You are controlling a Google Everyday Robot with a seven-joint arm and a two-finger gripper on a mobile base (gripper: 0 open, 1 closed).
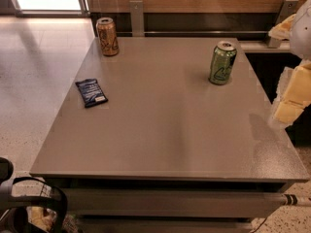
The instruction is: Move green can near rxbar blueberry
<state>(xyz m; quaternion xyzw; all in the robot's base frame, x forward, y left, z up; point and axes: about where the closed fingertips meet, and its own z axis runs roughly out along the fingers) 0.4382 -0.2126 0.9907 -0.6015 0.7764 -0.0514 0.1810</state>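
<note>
The green can (222, 62) stands upright on the grey table (165, 130), towards the back right. The rxbar blueberry (91, 92), a flat dark navy wrapper, lies near the table's left edge. My gripper (290, 101), pale yellow and white, hangs at the right edge of the view, above the table's right side. It is to the right of the green can and nearer the front, apart from it, and holds nothing that I can see.
An orange-brown can (107, 36) stands upright at the table's back left corner. A wooden wall with a dark ledge (194, 23) runs behind the table. A black cable and frame (29, 198) show at the bottom left.
</note>
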